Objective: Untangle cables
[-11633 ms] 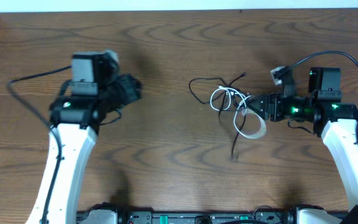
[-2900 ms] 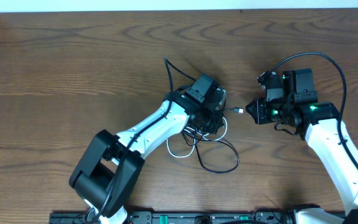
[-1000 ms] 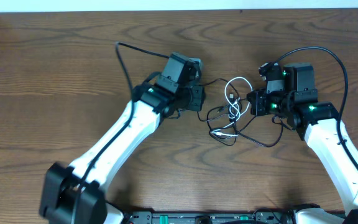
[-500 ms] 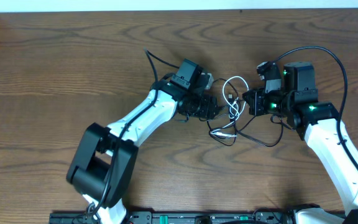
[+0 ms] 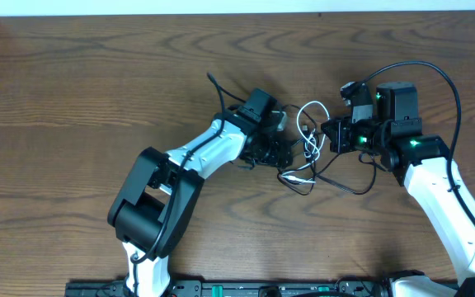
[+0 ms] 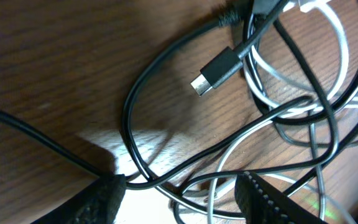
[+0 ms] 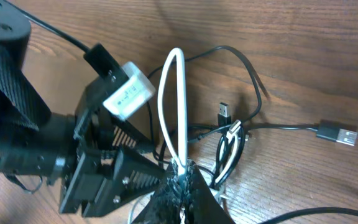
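- Cables: one tangled heap on the tabletop, right of centre, nearer the far edge.
- Right claw: tips together, clamped on the white cable. Its loop stands up from the grip.
- Left claw: fingers apart, low over the heap's left side. Black and white strands run between them, and nothing looks pinched.
- Black plug: lies free on the wood, just ahead of the left claw.
- USB plug: flat on the wood, at the end of a black strand leading out of the heap.
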